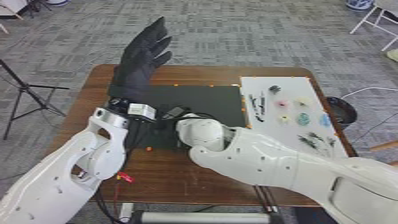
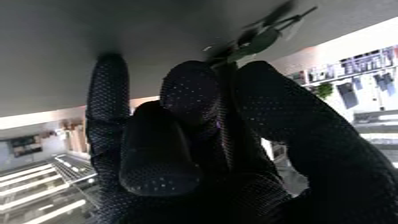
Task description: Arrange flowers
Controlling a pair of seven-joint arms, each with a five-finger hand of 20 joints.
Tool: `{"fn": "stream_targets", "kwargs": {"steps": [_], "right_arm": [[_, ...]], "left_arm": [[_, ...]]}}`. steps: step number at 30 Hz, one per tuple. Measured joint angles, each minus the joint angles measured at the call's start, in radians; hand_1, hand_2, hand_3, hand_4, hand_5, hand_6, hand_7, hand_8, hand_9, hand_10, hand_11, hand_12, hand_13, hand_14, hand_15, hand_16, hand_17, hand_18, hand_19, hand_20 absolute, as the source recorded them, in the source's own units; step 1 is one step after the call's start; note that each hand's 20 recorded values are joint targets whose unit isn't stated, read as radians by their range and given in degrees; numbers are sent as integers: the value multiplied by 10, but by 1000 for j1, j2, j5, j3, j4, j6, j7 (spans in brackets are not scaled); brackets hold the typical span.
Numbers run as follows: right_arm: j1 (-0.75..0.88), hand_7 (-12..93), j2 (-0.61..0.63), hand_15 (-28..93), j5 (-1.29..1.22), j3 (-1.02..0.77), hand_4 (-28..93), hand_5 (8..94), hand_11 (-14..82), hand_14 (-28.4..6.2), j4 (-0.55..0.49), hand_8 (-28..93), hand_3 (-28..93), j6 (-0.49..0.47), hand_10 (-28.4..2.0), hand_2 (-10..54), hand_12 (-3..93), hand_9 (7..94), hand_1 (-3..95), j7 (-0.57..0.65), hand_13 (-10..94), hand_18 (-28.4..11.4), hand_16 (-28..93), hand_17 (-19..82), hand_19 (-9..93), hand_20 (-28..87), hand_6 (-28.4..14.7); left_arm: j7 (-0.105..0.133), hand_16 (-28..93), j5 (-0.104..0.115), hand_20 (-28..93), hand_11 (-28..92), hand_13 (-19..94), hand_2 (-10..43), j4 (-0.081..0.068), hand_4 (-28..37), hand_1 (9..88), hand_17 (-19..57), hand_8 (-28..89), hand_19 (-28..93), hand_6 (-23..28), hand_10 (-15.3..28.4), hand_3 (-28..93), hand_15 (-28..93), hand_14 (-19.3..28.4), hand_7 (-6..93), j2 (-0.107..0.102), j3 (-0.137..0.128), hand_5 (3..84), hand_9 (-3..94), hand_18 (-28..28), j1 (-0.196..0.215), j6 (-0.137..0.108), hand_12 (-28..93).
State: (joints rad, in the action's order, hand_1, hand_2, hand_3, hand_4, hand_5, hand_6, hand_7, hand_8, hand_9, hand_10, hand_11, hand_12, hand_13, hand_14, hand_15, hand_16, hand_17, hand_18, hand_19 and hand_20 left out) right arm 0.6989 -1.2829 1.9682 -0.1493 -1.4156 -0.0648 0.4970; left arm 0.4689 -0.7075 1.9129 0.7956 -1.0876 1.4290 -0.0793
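Two robot hands at the brown table [image 1: 169, 180]. The left robot hand [image 1: 138, 65], toward 11 o'clock, is raised, fingers extended and partly spread. The right robot hand [image 1: 169, 125], near the dial's centre over the dark mat [image 1: 213, 97], pinches a green leafy sprig [image 2: 258, 43] between two fingertips, its leaves projecting beyond them. Toward 2 to 3 o'clock, a white board [image 1: 266, 125] bears small blossoms [image 1: 303, 119] and, at its 4 o'clock portion, dark green sprigs [image 1: 308, 142]. A tripod [image 1: 25, 86] stands beyond the table toward 10 o'clock.
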Motion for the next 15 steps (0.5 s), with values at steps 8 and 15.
{"fn": "stream_targets", "kwargs": {"steps": [8,15], "right_arm": [[102,124,25,909,-16,-130,44,442,590,-83,-61,-114,932,-16,-130,103,448,762,212,90,782,-196,268,263,657,268,-2],[158,114,1,909,-31,-202,51,473,597,-83,-77,-111,932,3,-129,106,439,768,203,198,790,-197,270,264,660,267,-25]], "left_arm": [[-4,107,0,122,119,112,-61,-2,-244,275,-137,-67,331,9,87,647,141,112,148,2,-4,226,153,186,2,0,229],[-15,107,-1,122,117,112,-61,-15,-244,276,-137,-67,330,9,87,647,141,112,147,12,3,226,152,186,-10,15,229]]}}
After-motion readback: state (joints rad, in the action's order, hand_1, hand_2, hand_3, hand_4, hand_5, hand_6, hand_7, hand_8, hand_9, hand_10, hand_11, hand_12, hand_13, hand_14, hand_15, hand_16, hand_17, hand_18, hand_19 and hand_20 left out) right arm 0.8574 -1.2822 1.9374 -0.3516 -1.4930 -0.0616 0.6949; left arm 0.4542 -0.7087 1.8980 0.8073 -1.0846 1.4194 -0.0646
